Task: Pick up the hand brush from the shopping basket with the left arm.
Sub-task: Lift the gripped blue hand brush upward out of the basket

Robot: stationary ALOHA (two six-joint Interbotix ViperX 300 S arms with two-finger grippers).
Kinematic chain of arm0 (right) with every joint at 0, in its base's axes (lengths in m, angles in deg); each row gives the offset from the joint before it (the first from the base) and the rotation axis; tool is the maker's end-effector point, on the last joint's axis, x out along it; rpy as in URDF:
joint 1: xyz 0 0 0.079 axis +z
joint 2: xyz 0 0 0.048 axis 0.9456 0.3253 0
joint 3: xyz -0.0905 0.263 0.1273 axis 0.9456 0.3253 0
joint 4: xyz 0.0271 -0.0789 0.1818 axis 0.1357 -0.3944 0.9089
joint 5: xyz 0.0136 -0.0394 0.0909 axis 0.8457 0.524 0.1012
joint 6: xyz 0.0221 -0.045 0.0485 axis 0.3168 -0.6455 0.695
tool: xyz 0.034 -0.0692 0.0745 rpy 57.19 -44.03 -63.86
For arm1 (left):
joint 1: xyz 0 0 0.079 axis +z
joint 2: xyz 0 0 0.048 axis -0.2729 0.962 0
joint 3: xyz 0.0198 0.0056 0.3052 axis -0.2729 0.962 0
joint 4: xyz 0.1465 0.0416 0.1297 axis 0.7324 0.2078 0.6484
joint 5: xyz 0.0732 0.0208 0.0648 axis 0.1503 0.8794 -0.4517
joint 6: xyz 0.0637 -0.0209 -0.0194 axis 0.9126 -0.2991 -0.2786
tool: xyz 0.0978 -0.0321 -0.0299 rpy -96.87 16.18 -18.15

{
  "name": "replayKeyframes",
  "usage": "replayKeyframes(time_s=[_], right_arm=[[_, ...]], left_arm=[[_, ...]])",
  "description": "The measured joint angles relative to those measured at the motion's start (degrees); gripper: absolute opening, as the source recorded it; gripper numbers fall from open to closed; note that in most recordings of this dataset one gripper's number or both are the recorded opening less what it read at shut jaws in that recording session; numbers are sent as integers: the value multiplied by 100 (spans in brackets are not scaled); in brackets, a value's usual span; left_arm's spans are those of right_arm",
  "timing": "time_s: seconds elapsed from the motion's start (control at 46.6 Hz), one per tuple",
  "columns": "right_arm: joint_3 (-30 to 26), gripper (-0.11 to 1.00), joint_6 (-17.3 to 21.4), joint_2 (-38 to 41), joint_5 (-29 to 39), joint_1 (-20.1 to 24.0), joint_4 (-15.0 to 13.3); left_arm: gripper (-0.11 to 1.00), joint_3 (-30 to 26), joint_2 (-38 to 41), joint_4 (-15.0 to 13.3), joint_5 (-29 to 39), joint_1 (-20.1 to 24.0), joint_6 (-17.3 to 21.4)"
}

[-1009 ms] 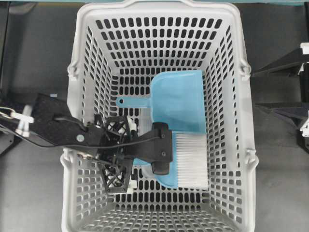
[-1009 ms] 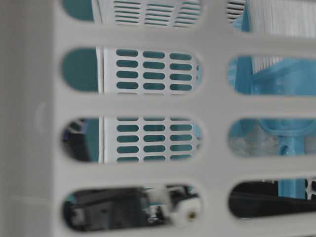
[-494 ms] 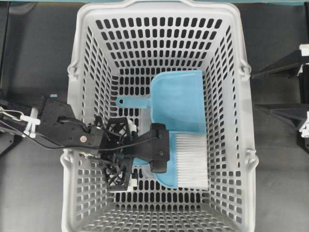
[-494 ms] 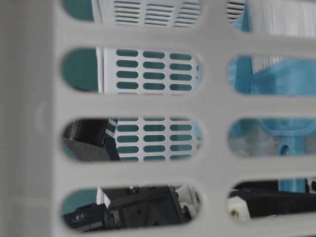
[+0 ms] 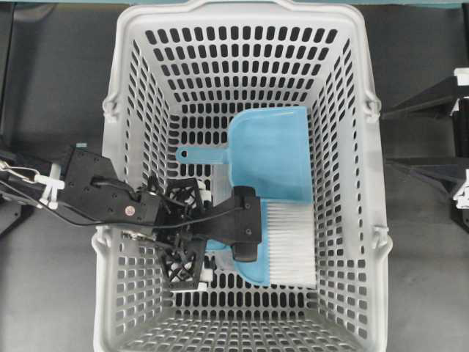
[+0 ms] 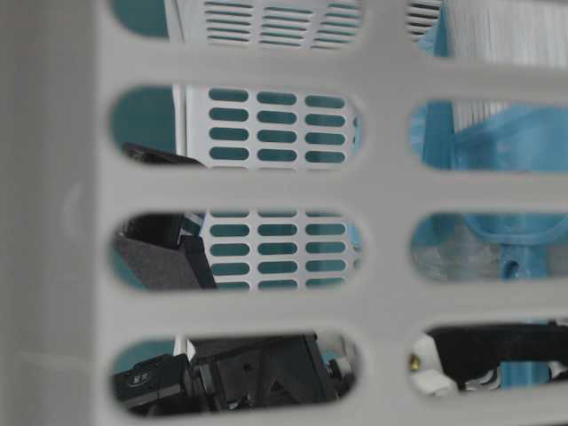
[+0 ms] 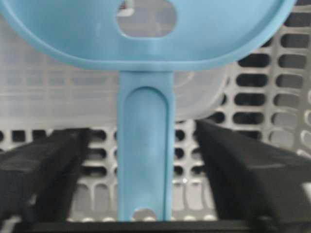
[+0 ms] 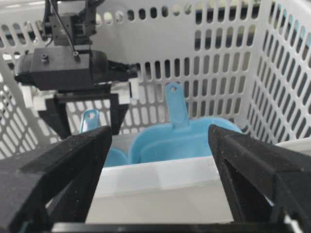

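Left hand (image 5: 192,237), black with lattice fingers, is held open inside the large light-grey perforated plastic shopping basket (image 5: 117,147); the fingers (image 7: 243,170) are spread either side of the slim handle of the small light-blue plastic hand brush (image 7: 144,155), not touching it. Brush is laid on the basket floor, white bristles (image 5: 289,242) to the right, just beside the flat light-blue plastic dustpan (image 5: 267,154). Right hand (image 8: 160,194) is seen open outside the basket wall.

Left arm (image 5: 102,199): matte black boxy wrist, thin black cable, white clips, lattice-patterned fingers (image 5: 183,260) with white tips.
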Motion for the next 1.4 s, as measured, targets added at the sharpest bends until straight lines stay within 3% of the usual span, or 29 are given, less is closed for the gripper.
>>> replayKeyframes(time_s=[0.172, 0.837, 1.395], right_arm=[[18, 77, 0, 0, -9, 0, 0], [70, 77, 220, -9, -9, 9, 0], [105, 77, 229, -9, -9, 0, 0]], left_arm=[[26, 9, 0, 9, -62, 9, 35], [27, -53, -105, 0, 18, -79, 369], [27, -624, -1582, 9, 299, 9, 439]])
